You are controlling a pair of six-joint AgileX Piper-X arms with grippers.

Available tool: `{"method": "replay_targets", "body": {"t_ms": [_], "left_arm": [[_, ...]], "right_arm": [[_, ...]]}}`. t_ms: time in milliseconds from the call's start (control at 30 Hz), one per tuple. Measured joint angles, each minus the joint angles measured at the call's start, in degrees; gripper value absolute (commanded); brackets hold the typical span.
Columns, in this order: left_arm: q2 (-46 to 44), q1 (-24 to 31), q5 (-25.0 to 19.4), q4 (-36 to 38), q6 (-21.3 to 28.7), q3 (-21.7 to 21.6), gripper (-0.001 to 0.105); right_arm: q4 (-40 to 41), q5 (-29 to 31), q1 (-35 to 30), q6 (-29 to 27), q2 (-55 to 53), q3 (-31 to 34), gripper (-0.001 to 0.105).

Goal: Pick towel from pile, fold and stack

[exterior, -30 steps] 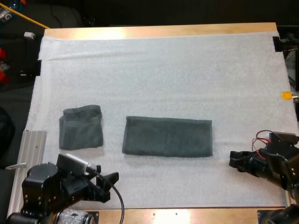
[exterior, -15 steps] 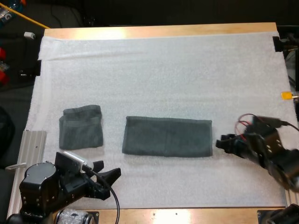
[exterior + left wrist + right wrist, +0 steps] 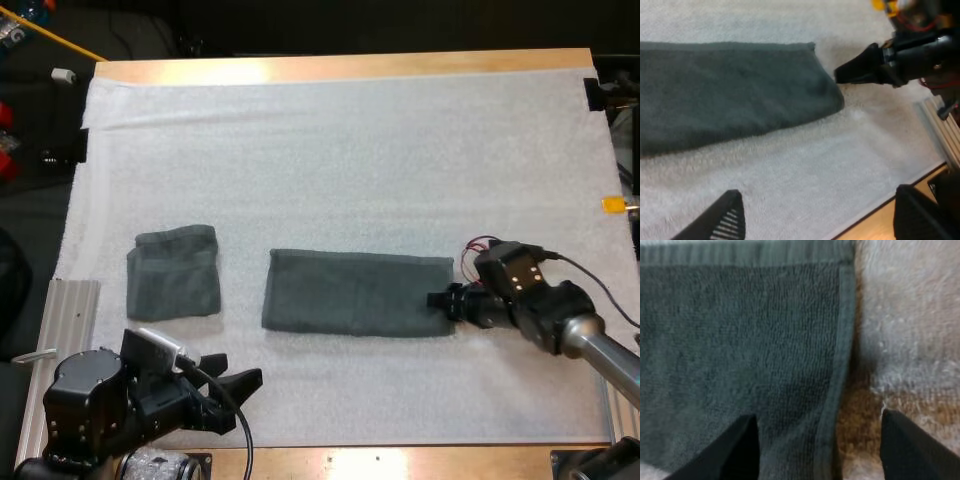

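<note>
The long towel lay flat on the mat, folded into a wide, dark grey-green strip. Its long sides ran across the view from behind our arms. Its outline was neat (the hem showed plainly along the short end nearer our right arm).

At that end sat our right gripper, low and pointed along the towel's length, its tips just reaching the edge. Seen from its own wrist, its pincer stood spread and gripped nothing. One finger was over the long towel's cloth, the other over the bare mat just beside it, and the hem ran between them. We could not tell whether either finger touched the cloth.

Past the long towel's other end, with a band of bare mat between them, lay the small towel. It was folded into a rough square and its far edge was a little rumpled.

Our left gripper hung on the near side of the long towel, well apart from it and toward the end nearer the small towel. Its pincer was wide and empty.

The table showed as a strip of wood beyond the mat, far from the long towel.
</note>
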Motion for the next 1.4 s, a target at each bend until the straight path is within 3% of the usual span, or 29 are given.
{"method": "replay_targets", "body": {"t_ms": [233, 767, 833, 1000, 1067, 1200, 1400], "left_arm": [[0.0, 0.0, 1.0, 1.5, -0.1, 0.0, 0.061], [0.0, 0.0, 1.1, 1.5, -0.1, 0.0, 0.061], [0.0, 0.0, 1.1, 1.5, -0.1, 0.0, 0.061], [0.0, 0.0, 1.5, 1.5, -0.1, 0.0, 0.061], [0.0, 0.0, 1.8, 1.5, -0.1, 0.0, 0.061], [0.0, 0.0, 2.4, 1.5, -0.1, 0.0, 0.061], [0.0, 0.0, 2.5, 1.5, -0.1, 0.0, 0.061]], "right_arm": [[-4.4, -2.1, -0.3, 0.1, 5.7, 0.0, 0.052], [-10.2, -18.6, -3.8, 5.4, 12.8, -0.5, 0.052], [-10.5, -19.4, -3.8, 6.2, 13.2, -0.6, 0.045], [-10.2, -19.9, -3.9, 7.6, 14.0, -0.6, 0.008], [-10.1, -19.9, -3.9, 7.8, 14.1, -0.5, 0.0], [-9.9, -19.0, -3.4, 7.7, 13.5, -0.5, 0.0], [-2.6, -10.1, -2.1, 5.9, 6.6, -0.4, 0.0]]}}
